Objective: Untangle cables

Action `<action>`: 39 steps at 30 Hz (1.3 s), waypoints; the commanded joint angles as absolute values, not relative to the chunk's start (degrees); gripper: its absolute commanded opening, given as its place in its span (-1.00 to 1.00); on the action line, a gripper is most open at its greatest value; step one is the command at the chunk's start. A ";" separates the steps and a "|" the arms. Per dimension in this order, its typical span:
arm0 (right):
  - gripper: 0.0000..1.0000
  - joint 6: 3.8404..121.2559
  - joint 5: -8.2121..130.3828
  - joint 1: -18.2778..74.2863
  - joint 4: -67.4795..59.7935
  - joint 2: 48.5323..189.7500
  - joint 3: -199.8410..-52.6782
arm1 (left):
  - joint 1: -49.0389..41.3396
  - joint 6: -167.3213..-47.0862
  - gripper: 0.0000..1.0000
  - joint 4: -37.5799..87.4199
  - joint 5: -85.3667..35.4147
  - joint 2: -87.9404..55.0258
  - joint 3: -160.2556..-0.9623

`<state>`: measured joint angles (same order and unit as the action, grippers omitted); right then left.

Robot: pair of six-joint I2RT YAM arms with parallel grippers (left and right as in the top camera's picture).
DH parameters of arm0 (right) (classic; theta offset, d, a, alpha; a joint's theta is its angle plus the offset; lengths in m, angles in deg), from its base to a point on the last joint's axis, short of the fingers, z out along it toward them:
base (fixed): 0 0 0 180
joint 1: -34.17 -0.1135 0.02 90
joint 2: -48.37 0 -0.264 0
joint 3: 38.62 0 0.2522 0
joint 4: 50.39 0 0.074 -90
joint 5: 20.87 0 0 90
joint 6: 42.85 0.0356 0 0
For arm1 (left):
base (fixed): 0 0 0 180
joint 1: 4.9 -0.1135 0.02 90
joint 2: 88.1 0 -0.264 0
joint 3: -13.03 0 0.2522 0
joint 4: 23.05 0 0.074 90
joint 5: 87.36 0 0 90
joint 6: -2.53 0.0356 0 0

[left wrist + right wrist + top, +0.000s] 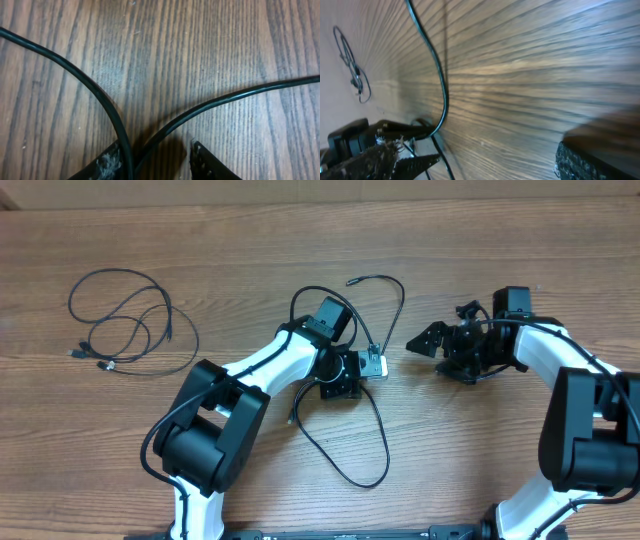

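Left hand point(372, 366), fingers parted and unclenched, straddles a looped cable point(260, 90) mid-bench point(500, 240); right hand point(425, 352) gapes empty nearby. More cables point(105, 365) lie coiled far left.

Table point(480, 465): brown wood-grain surface, grain running left to right. Far left: a loose coil of thin black cables point(150, 308) lies flat, its strands crossing one another, with small plug ends at its near left side. Centre: one long thin black cable point(383, 438) lies in open loops, a silver-tipped plug end on the far side and the widest loop reaching toward the near edge. Coil and cable are well apart.
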<state>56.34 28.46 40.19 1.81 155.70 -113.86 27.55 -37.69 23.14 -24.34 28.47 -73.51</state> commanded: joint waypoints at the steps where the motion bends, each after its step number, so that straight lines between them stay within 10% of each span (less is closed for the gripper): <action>1: 1.00 59.64 29.64 43.99 0.43 155.85 -113.13 | 28.95 -36.66 -0.15 23.69 -23.97 29.43 -72.87; 19: 1.00 60.01 39.76 48.43 -6.26 155.85 -113.13 | 32.53 -39.26 -0.79 23.71 -23.14 29.65 -72.81; 39: 1.00 60.01 39.76 48.43 -7.88 155.85 -113.13 | 16.86 -96.50 -0.82 16.78 -5.76 29.52 -72.85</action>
<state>60.23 37.49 48.39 -7.70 155.46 -113.88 19.33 -87.96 15.01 -7.75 28.36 -74.03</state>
